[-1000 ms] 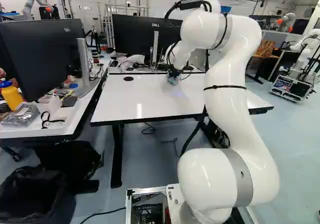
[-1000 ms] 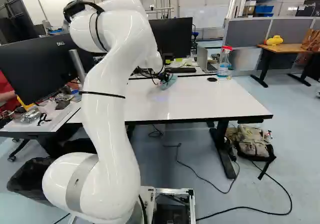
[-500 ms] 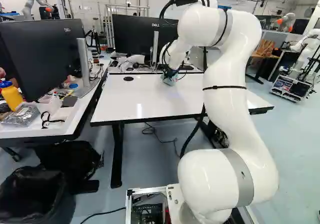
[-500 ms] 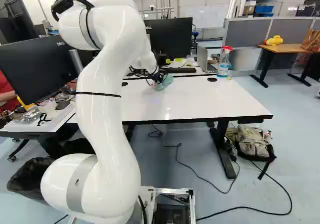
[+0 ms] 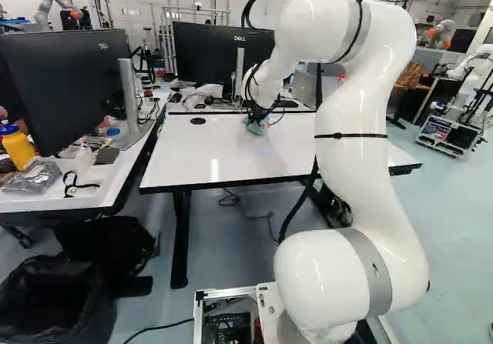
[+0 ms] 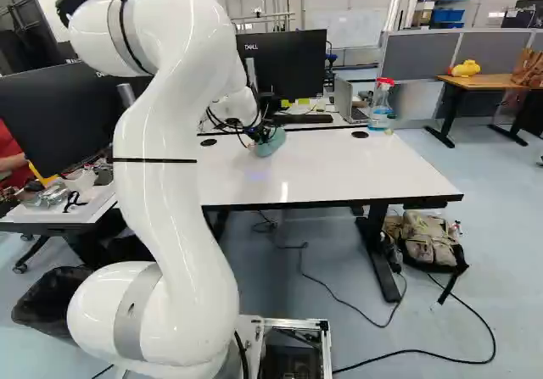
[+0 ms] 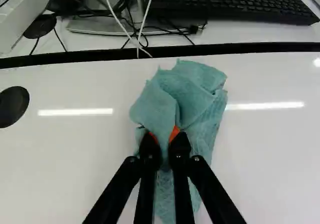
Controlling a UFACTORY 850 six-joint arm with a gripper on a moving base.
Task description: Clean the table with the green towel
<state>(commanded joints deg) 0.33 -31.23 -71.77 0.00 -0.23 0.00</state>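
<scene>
In the right base view my gripper (image 6: 265,131) is over the far part of the white table (image 6: 339,169), with the green towel (image 6: 271,144) at its tip. The wrist view shows the gripper (image 7: 165,141) shut on the bunched, blue-green towel (image 7: 192,96); folds stick out ahead of the fingers and more cloth lies beneath them. The towel seems to rest on the tabletop. In the left base view it appears as a small patch (image 5: 256,128) under the gripper.
Behind the table's far edge are a keyboard (image 7: 235,3), cables and a monitor (image 5: 223,61). A spray bottle (image 6: 381,105) stands at the far right corner. Another desk with a large monitor (image 5: 65,90) adjoins on the left. Another robot (image 5: 55,7) is in the background.
The arm has swung left, carrying the gripper and towel slightly left and nearer across the tabletop. Its upper links have shifted too. The base has stayed put.
</scene>
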